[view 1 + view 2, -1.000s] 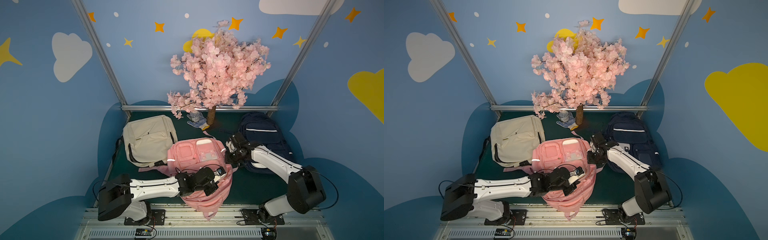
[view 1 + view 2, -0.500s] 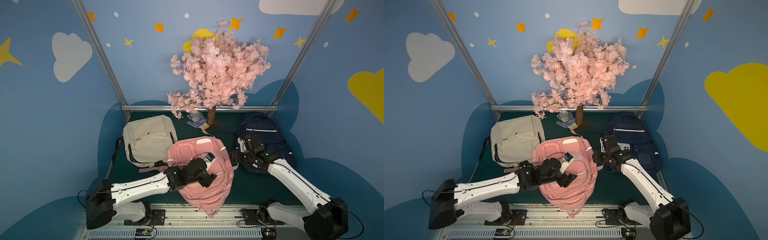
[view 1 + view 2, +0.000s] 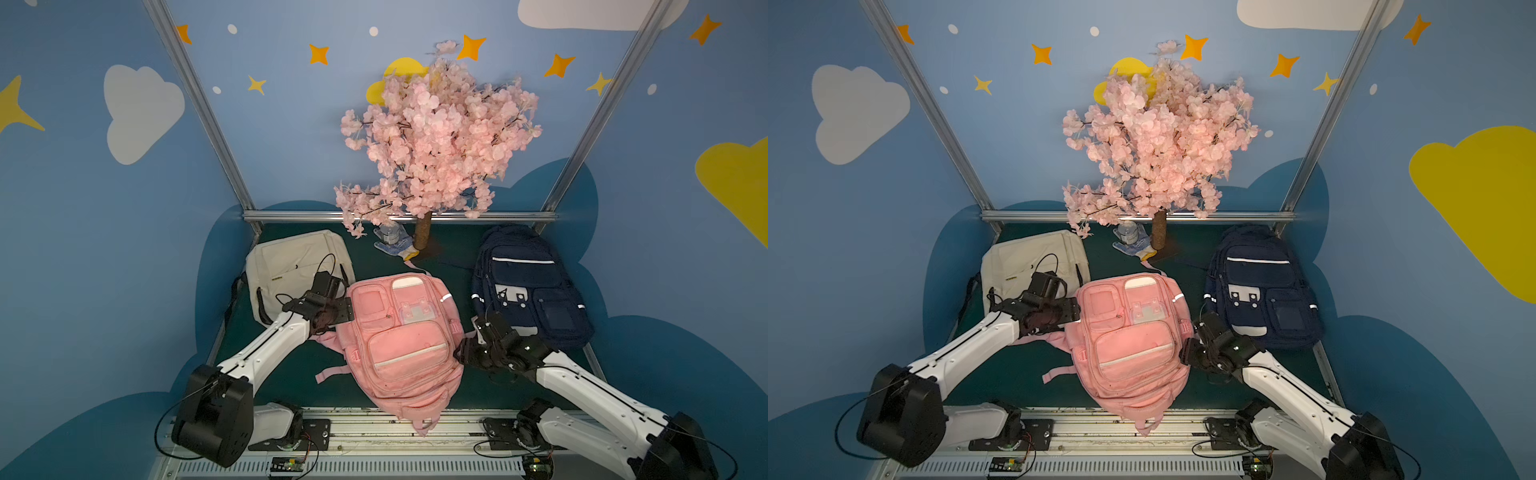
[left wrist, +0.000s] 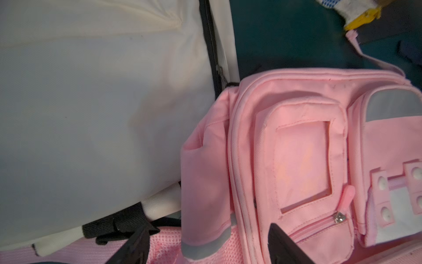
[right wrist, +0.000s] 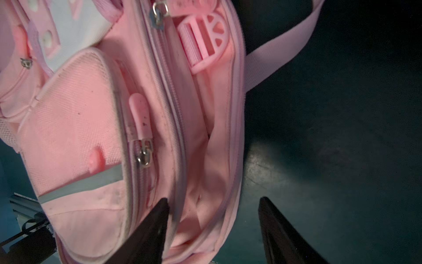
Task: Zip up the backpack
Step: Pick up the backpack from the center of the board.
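The pink backpack (image 3: 401, 345) (image 3: 1129, 345) lies face up in the middle of the green mat. My left gripper (image 3: 338, 312) (image 4: 209, 242) is at its left side, open, with the pink side pocket (image 4: 203, 182) between the black fingers (image 4: 134, 246) but not gripped. At the bag's right side my right gripper (image 3: 463, 353) (image 5: 214, 219) is open too. One finger (image 5: 150, 228) rests on the bag's edge and the second stands over the mat. The main compartment (image 5: 210, 160) is zipped closed. Its zipper slider (image 5: 157, 13) sits far up the track.
A cream backpack (image 3: 291, 266) lies just left of the pink one, touching it, and a navy backpack (image 3: 528, 282) lies to the right. A pink blossom tree (image 3: 436, 137) stands at the back with a glove and a can (image 3: 392, 241) at its foot. A metal rail (image 3: 374, 424) runs along the front.
Both grippers went from shut to open and let the pink backpack go. The left arm swung from the bag's lower front to its left side. The right arm drew back toward the front.
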`<state>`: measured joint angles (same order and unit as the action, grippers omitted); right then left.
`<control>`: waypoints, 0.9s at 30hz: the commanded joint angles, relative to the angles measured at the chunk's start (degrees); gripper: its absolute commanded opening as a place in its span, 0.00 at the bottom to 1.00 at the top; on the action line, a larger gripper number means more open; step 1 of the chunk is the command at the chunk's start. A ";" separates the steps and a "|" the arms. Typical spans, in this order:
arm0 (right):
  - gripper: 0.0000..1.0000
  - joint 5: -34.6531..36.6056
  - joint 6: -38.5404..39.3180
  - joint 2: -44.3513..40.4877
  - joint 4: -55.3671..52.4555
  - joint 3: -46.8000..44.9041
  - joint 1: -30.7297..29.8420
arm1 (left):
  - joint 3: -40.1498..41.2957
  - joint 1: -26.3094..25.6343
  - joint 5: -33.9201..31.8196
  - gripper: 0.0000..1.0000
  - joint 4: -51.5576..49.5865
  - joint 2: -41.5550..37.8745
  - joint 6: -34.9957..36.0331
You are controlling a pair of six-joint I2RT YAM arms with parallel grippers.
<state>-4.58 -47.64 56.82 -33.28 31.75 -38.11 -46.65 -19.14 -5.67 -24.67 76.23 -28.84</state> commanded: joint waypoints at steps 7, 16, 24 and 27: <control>0.62 -2.89 -3.49 8.42 10.65 -1.71 -1.61 | -0.68 0.54 9.22 0.57 3.07 8.24 -0.39; 0.03 0.54 3.71 12.95 5.77 8.26 0.27 | 1.60 -2.61 12.48 0.03 3.40 -1.22 -2.01; 0.00 16.27 15.09 15.82 4.40 21.84 4.22 | 10.65 -11.45 5.48 0.02 3.64 -27.61 -7.79; 0.00 16.01 18.34 21.71 6.94 27.10 5.37 | 15.16 -13.97 5.36 0.02 4.90 -33.45 -12.40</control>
<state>9.06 -34.52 75.26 -35.07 53.45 -33.01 -34.50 -30.59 -3.53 -21.15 45.50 -36.62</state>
